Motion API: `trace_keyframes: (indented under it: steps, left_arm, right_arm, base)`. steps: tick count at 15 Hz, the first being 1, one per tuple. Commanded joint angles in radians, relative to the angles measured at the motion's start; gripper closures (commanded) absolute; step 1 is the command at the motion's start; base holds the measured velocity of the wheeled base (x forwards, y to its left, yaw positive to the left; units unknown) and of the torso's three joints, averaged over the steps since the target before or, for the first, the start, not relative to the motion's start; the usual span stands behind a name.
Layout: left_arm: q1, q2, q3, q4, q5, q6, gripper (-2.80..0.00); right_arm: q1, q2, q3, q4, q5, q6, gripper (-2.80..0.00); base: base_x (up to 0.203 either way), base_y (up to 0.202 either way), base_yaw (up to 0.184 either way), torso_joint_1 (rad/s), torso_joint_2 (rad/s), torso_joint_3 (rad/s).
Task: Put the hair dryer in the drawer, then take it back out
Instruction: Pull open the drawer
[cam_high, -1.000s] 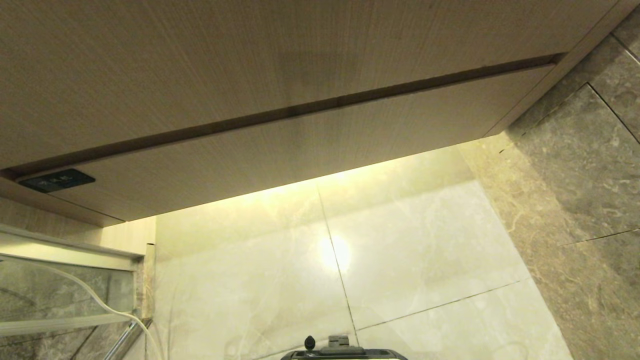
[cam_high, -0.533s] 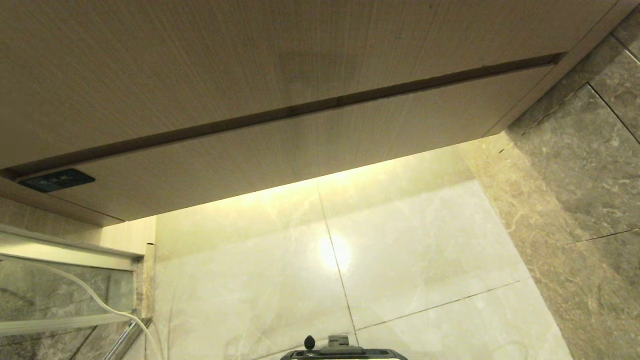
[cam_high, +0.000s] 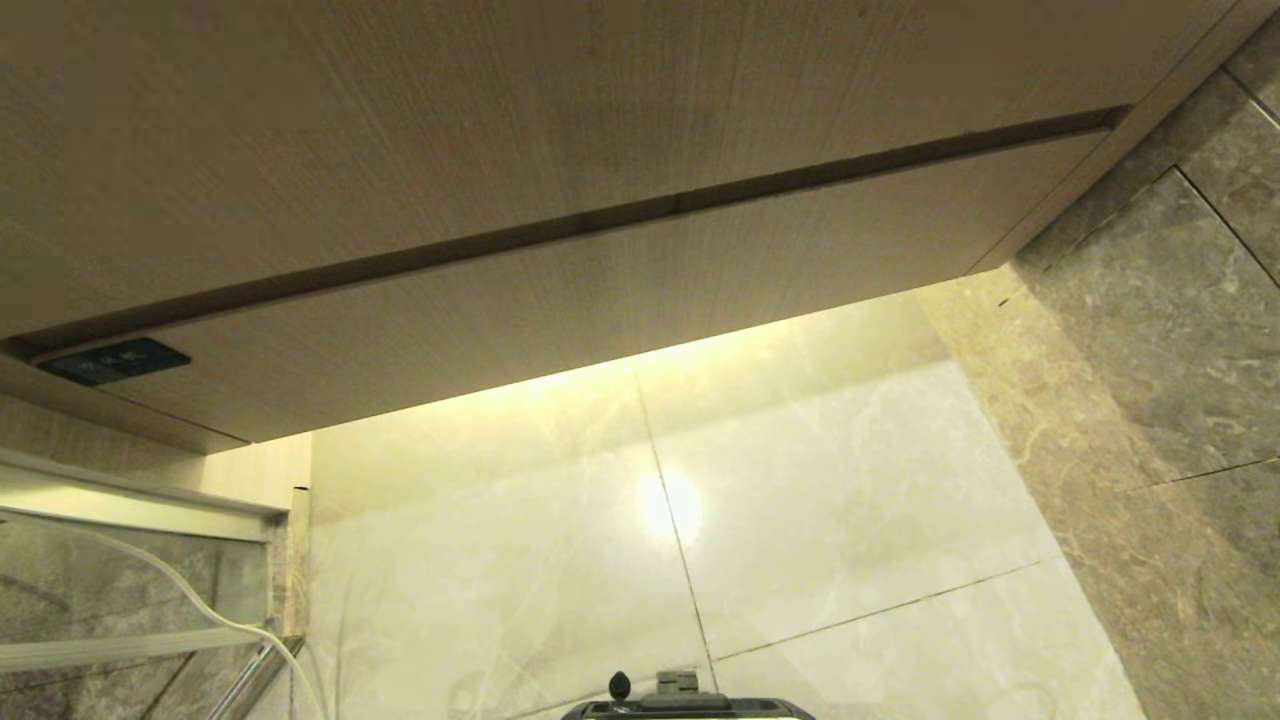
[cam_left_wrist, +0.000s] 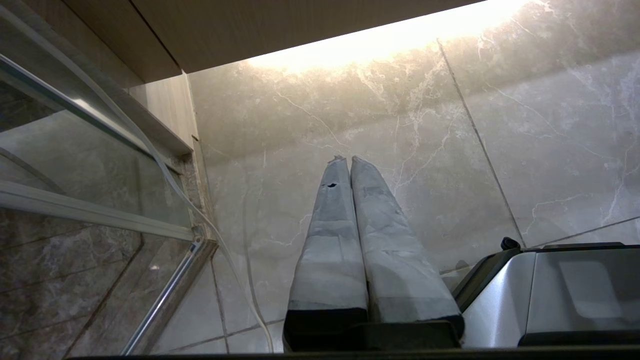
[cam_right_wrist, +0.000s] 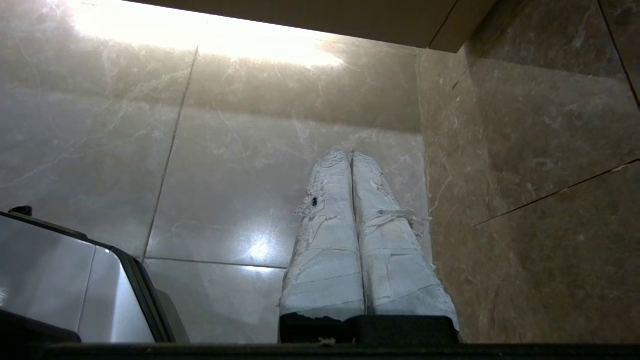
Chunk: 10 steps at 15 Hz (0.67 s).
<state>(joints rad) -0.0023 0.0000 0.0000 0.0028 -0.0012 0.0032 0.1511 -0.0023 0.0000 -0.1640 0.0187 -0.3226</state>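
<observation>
Head view: drawer pushed in flush under the fixed wood panel, dark gap line between the two. Small black label at drawer's left corner. Glossy pale floor tiles below, lit by warm under-cabinet glow; grey marble wall on the right. Glass panel w/ metal frame at lower left, thin white tube draped across it. Robot base at bottom edge.

Hair dryer: can't be seen in any view.

Left gripper: fingers pressed together, empty, pointing down at floor by the glass. Right gripper: fingers pressed together, empty, over tiles near marble wall.
</observation>
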Motion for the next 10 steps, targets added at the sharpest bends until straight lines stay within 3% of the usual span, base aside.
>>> trace_keyframes:
  steps: [1, 3, 6, 10]
  left_arm:
    - [0.001, 0.000, 0.002, 0.000, 0.001, 0.000, 0.00]
    - [0.001, 0.000, 0.000, 0.000, 0.001, 0.000, 0.00]
    - [0.001, 0.000, 0.001, 0.000, 0.000, 0.000, 0.00]
    - [0.001, 0.000, 0.001, 0.000, 0.000, 0.000, 0.00]
  right_arm:
    - [0.001, -0.038, -0.029, 0.018, -0.001, 0.011, 0.00]
    - [0.001, -0.038, -0.165, 0.096, 0.001, 0.039, 0.00]
    - [0.000, 0.058, -0.506, 0.268, 0.003, 0.116, 0.00]
    - [0.039, 0.570, -0.910, 0.501, 0.066, 0.200, 0.00]
  base:
    - [0.000, 0.000, 0.000, 0.000, 0.00, 0.000]
    - [0.000, 0.000, 0.000, 0.000, 0.00, 0.000]
    - [0.000, 0.000, 0.000, 0.000, 0.00, 0.000]
    - [0.000, 0.000, 0.000, 0.000, 0.00, 0.000]
